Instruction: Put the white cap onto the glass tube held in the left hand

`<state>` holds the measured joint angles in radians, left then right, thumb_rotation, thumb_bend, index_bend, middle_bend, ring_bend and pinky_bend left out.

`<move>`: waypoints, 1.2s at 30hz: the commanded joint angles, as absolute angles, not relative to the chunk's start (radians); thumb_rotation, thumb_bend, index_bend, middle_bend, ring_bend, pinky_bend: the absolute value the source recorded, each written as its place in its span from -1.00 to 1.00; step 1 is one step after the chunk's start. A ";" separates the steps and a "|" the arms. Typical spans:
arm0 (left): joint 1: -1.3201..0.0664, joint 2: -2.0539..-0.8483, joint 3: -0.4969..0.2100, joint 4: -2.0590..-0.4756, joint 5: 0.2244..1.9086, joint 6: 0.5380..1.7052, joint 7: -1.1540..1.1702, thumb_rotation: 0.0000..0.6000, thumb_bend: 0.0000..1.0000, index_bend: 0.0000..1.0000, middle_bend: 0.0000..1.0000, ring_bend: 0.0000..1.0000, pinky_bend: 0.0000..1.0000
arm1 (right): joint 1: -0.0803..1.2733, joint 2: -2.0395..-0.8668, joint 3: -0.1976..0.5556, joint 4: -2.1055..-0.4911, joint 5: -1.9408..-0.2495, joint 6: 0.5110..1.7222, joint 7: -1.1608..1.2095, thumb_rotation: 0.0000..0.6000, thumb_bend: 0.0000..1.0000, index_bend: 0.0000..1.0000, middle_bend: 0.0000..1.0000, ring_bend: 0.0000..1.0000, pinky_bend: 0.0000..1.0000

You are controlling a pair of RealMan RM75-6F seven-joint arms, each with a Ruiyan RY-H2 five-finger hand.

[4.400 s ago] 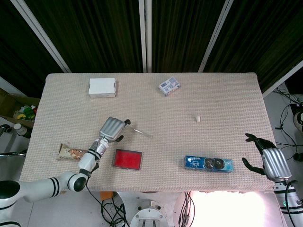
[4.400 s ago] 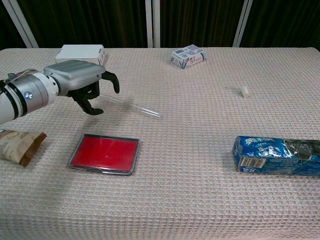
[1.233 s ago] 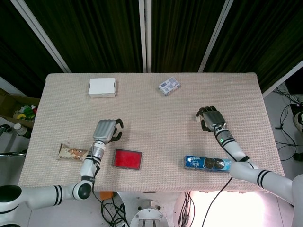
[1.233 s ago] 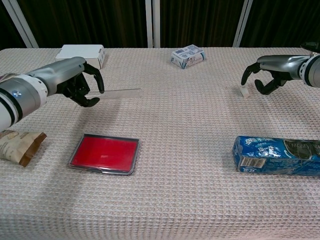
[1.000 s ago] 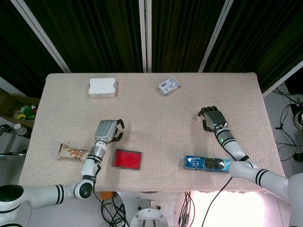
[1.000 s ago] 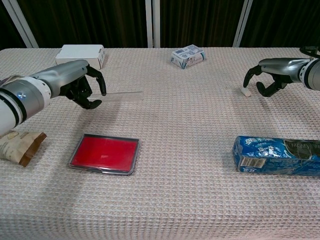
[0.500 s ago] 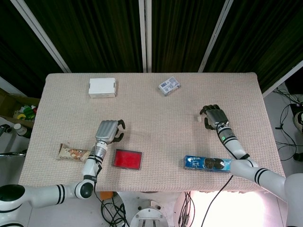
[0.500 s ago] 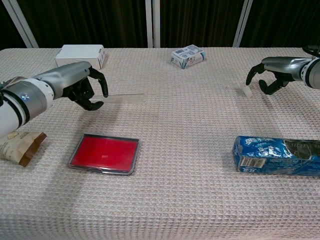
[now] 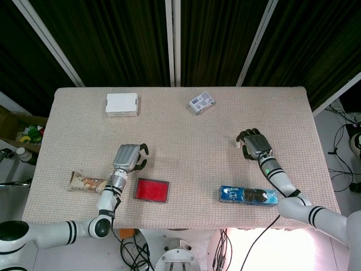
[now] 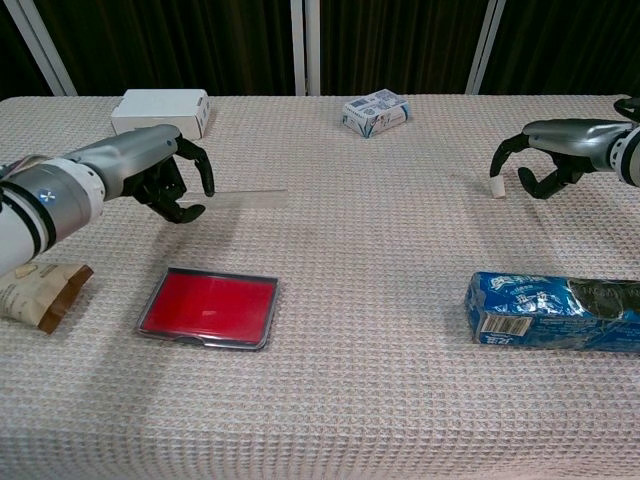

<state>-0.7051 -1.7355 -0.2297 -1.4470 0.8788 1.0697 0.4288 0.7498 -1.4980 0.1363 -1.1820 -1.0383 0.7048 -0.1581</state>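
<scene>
White cap [image 10: 496, 187] is at the fingertips of the right robot hand [image 10: 540, 160], not yet gripped, still on the surface [image 10: 380, 300] on the far right. Glass tube [image 10: 245, 196] sticks out level from the left robot hand [image 10: 160, 175], which grips one end, open end pointing right. Cap pickup is not done yet; the cap is well apart from the tube, so picking it up, carrying over and capping are left. Cap small, white, stubby; tube thin, clear, hard to see.

Bright, even overhead light, soft faint shadows, sharp focus, dark backdrop beyond
</scene>
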 commanded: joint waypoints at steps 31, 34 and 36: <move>-0.705 -1.724 -0.225 -1.461 0.883 1.070 0.441 1.00 0.04 0.20 0.92 0.87 1.00 | 0.726 -1.465 0.138 -1.213 -1.106 0.788 -0.208 1.00 -0.65 -0.30 0.61 0.83 0.93; -0.705 -1.724 -0.225 -1.458 0.877 1.067 0.444 1.00 0.03 0.20 0.92 0.87 1.00 | 0.737 -1.492 0.134 -1.177 -1.109 0.767 -0.208 1.00 -0.64 -0.26 0.66 0.88 0.99; -0.704 -1.723 -0.226 -1.457 0.874 1.068 0.442 1.00 0.04 0.20 0.92 0.87 1.00 | 0.741 -1.505 0.132 -1.160 -1.114 0.761 -0.208 1.00 -0.61 -0.24 0.68 0.91 1.00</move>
